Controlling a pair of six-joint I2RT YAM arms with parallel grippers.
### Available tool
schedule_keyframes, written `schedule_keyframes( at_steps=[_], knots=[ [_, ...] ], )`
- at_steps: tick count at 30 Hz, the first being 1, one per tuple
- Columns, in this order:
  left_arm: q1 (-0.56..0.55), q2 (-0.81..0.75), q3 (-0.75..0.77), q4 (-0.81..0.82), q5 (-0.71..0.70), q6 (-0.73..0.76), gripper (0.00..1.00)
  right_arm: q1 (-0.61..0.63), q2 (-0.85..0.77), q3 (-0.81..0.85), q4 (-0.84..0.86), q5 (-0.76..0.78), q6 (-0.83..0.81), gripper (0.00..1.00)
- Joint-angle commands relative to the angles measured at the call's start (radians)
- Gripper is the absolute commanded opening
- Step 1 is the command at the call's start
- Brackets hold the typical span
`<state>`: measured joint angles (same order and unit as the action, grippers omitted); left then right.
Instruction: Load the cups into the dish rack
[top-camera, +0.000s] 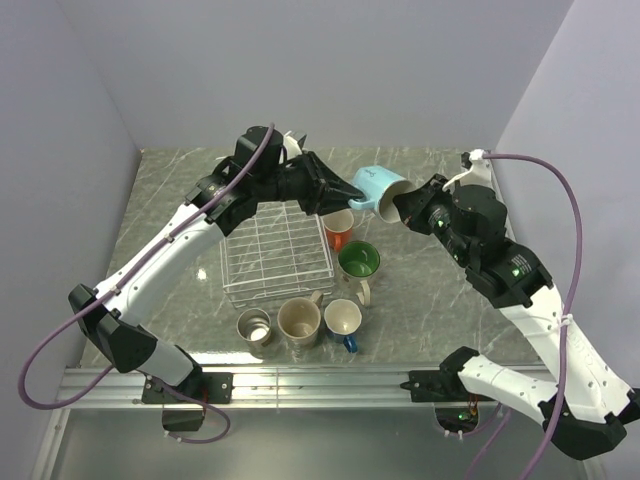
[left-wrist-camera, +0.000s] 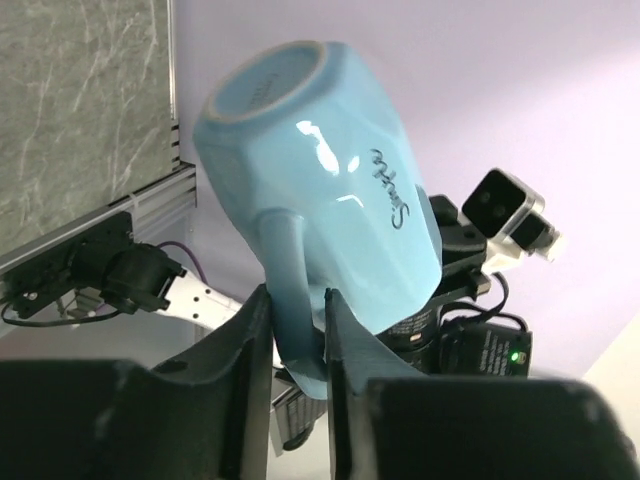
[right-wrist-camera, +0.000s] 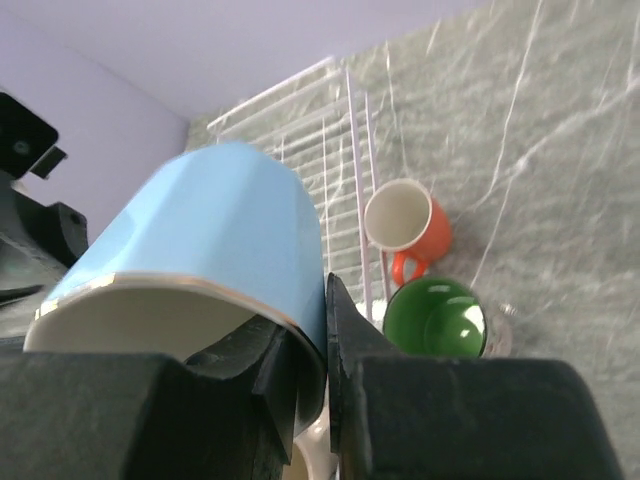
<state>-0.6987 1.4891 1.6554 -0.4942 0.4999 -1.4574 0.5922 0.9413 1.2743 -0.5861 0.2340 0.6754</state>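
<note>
Left tool (left-wrist-camera: 298, 325) closed on handle of light blue mug (left-wrist-camera: 320, 170), right tool (right-wrist-camera: 326, 340) clamped on its rim, mug aloft

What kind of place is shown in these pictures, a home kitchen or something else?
Probably a robot test booth, not a kitchen: plain lilac walls enclose a grey marble-patterned tabletop, and an aluminium rail carries two white-and-black robot arms.

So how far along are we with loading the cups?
Nothing looks done: the dish rack holds no cups. In hand: the light blue mug, in the air, with the left gripper on its handle and the right gripper pinching its rim. Left: that mug plus five on the table, the orange mug, green-lined mug, steel mug, beige mug and dark blue mug.
</note>
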Motion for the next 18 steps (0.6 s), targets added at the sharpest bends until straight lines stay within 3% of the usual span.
schedule_keyframes(
  at_steps=[1, 2, 5, 11, 18],
  knots=[
    [-0.007, -0.012, 0.014, 0.085, 0.029, -0.077, 0.19, 0.035, -0.035, 0.0, 0.157, 0.057, 0.027, 0.0],
    [-0.007, -0.012, 0.014, 0.085, 0.026, -0.078, 0.11, 0.041, -0.038, -0.003, 0.161, 0.076, 0.029, 0.0],
    [-0.008, -0.007, 0.023, 0.088, 0.032, -0.078, 0.1, 0.063, -0.041, -0.015, 0.169, 0.123, 0.033, 0.0],
    [-0.007, -0.01, 0.023, 0.158, 0.066, -0.121, 0.31, 0.126, -0.036, -0.049, 0.187, 0.252, 0.053, 0.0],
    [-0.008, -0.009, 0.014, 0.206, 0.091, -0.167, 0.32, 0.152, 0.013, -0.041, 0.229, 0.314, 0.064, 0.0]
  ],
)
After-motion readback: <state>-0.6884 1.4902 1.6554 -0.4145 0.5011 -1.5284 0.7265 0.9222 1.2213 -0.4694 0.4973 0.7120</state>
